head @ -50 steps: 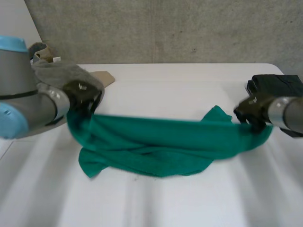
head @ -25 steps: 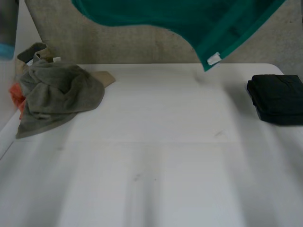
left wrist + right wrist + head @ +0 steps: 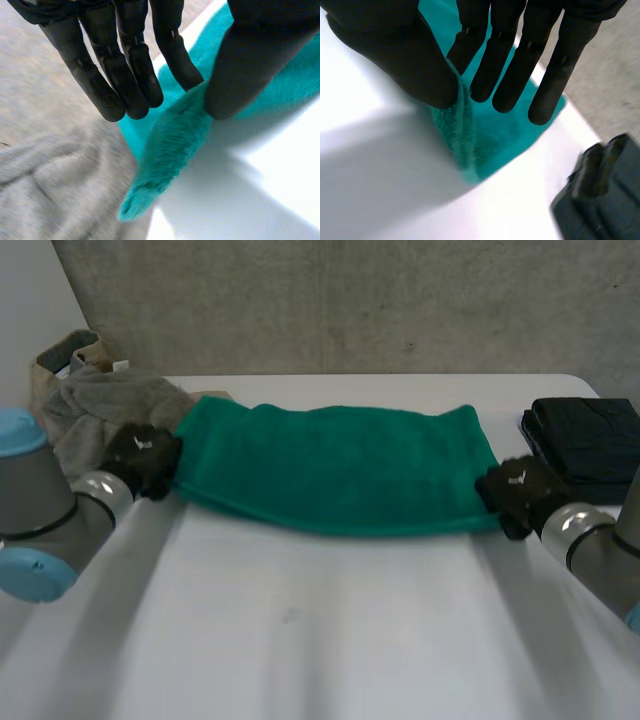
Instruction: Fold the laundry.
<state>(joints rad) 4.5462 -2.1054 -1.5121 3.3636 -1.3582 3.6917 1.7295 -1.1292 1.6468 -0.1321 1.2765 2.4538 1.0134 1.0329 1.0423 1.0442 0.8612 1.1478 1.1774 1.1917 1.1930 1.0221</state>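
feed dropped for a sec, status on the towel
Left hand pinches towel at its left end, right hand at its right end. Towel's far part on table, near edge held up. Grey pile close by left end, black stack by right.

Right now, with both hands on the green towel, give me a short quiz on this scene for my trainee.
1. True or false: the green towel hangs in the air, clear of the table.
2. Which hand is nearer the folded black cloth? A. left hand B. right hand
3. Fill in: the grey clothes heap lies beside the towel's end held by the ___ hand.
Key: 1. False; its far part lies on the table. 2. B. 3. left; each hand pinches its own end of the towel.
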